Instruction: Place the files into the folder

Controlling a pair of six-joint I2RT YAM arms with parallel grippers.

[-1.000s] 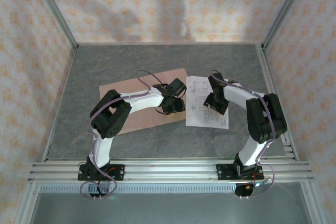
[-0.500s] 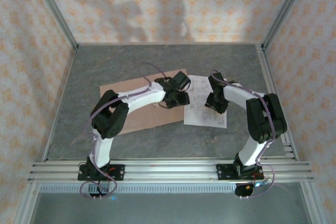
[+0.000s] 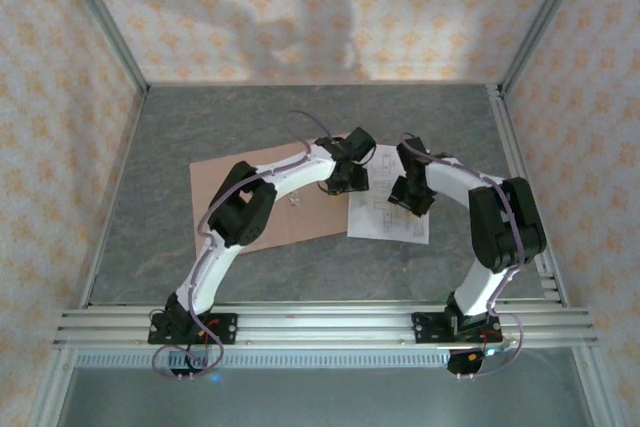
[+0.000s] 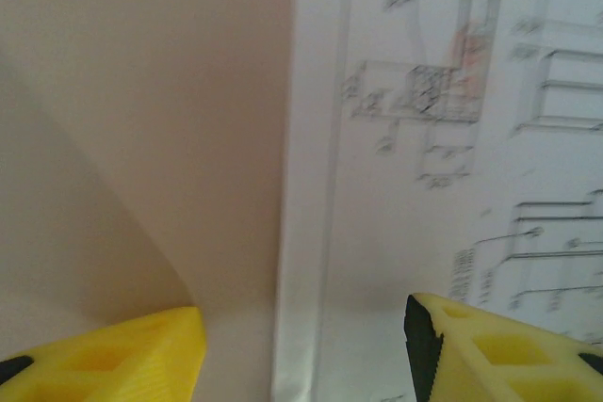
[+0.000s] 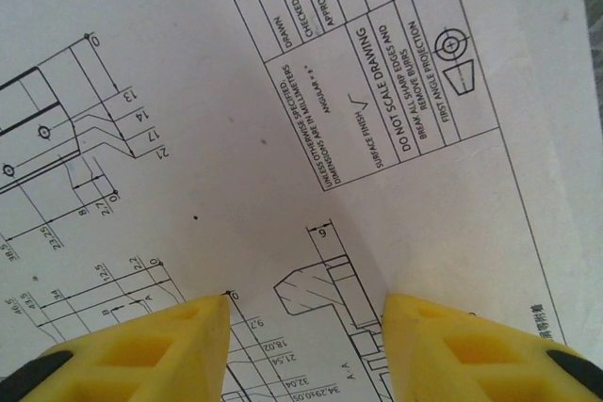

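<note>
The pinkish-brown folder lies flat and closed on the grey table, left of centre. The files, white sheets with line drawings, lie just right of it, their left edge over the folder's right edge. My left gripper hangs low over that seam and is open. In the left wrist view its yellow fingers straddle the files' edge, with the folder on the left. My right gripper is open, its fingertips set down on the printed files.
Aluminium rails run along the near edge and another rail along the right side. Patterned walls enclose the grey table, which has free room behind the folder and in front of the sheets.
My left gripper has swung right and farther back, from the folder's right part to its right edge. The files have slid slightly left onto the folder. The right arm has barely moved.
</note>
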